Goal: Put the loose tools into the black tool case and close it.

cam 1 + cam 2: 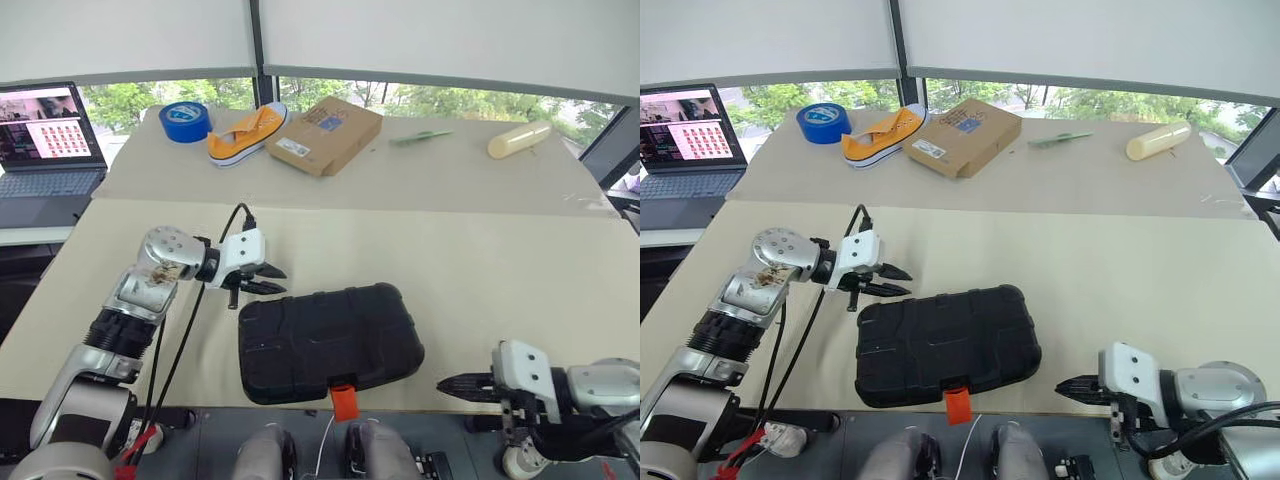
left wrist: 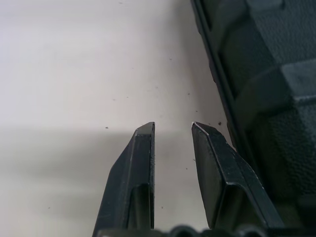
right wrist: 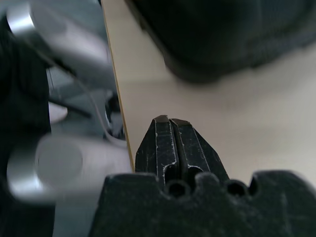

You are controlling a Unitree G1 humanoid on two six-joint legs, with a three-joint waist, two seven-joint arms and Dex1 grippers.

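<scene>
Left end effector (image 1: 272, 279) parted beside closed black tool case (image 1: 330, 340).

The black tool case (image 1: 328, 340) is seen lying flat on the beige table, at the near edge, roughly at the middle of the scene. It is closed — lid down on the base, no gap being shown along the visible rim. The shell is moulded black plastic with rounded corners and a ribbed, raised panel pattern across the top. It is lying slightly skewed, its long side running across the view, the far right corner being turned a little away. An orange latch (image 1: 343, 401) is seen at the middle of the near long edge — hanging over the table edge. No loose tools are being seen around it.
</scene>
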